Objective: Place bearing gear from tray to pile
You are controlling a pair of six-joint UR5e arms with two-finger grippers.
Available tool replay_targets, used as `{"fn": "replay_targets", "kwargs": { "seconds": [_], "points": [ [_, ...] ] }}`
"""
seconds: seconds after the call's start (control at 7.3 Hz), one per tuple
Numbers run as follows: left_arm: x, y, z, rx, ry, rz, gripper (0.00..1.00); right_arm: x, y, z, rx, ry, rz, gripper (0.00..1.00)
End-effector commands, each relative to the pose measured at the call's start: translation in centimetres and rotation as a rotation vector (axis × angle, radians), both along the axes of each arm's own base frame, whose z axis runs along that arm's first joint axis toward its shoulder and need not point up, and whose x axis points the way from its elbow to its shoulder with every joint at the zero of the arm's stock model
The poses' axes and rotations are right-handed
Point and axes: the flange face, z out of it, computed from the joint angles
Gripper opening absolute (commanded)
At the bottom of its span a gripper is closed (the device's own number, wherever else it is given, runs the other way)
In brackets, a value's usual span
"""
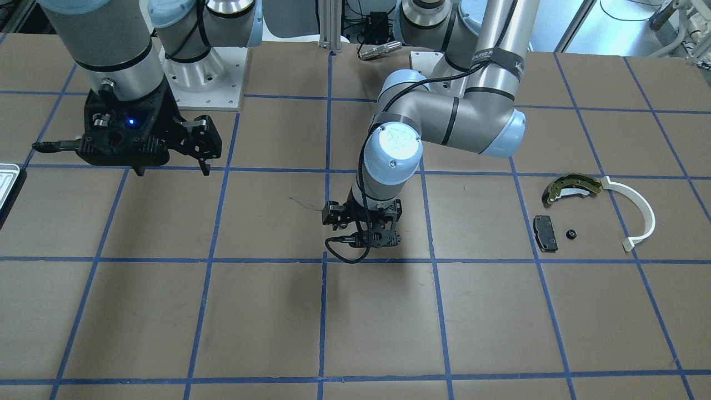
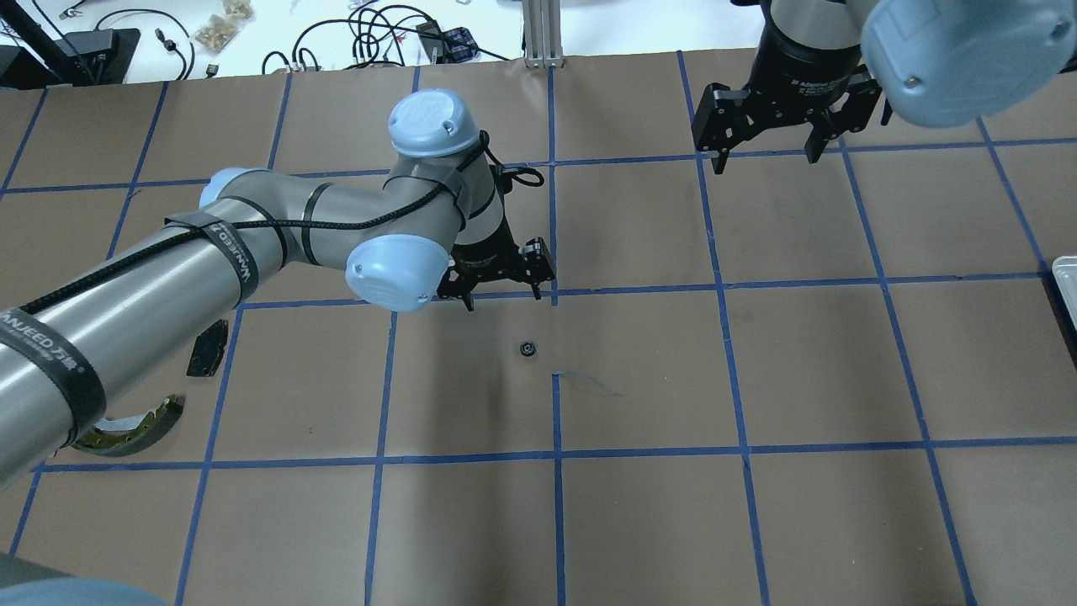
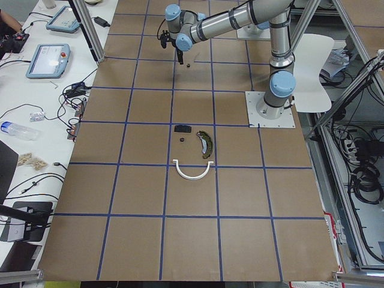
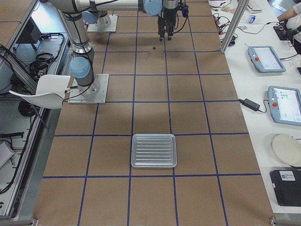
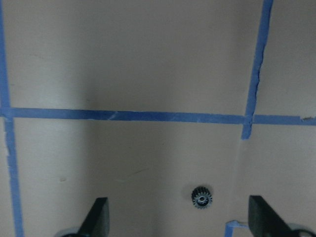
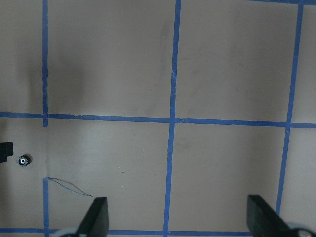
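A small black bearing gear (image 2: 527, 348) lies on the brown table near the centre. It also shows in the left wrist view (image 5: 201, 196) and at the left edge of the right wrist view (image 6: 23, 160). My left gripper (image 2: 503, 299) is open and empty, hovering just beyond the gear. My right gripper (image 2: 766, 162) is open and empty, farther off. The ridged tray (image 4: 154, 150) looks empty. The pile holds an olive brake shoe (image 1: 572, 187), a white arc strip (image 1: 639, 214), a black pad (image 1: 545, 233) and a second small gear (image 1: 570, 234).
The table is covered in brown paper with a blue tape grid. The tray lies well in on the table on my right side. The left arm's elbow (image 2: 395, 271) hangs over the table between the gear and the pile.
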Motion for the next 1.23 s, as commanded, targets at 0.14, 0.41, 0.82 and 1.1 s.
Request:
{"fn": "replay_targets", "kwargs": {
  "seconds": [0.14, 0.41, 0.82, 1.1],
  "points": [
    [-0.2, 1.8, -3.4, 0.057, 0.013, 0.025, 1.00, -0.6, 0.2, -0.1, 0.001, 0.002, -0.009, 1.00],
    [-1.3, 2.3, -4.0, 0.069, 0.002, 0.030, 0.85, -0.6, 0.2, 0.0, 0.000, -0.005, -0.010, 1.00],
    [-1.7, 2.3, -4.6, 0.071, 0.001, 0.025, 0.80, -0.5, 0.2, -0.1, 0.001, -0.003, -0.010, 1.00],
    [-1.7, 2.4, -4.8, 0.077, -0.004, 0.034, 0.57, -0.3, 0.3, -0.2, 0.003, -0.006, -0.007, 1.00]
  ]
}}
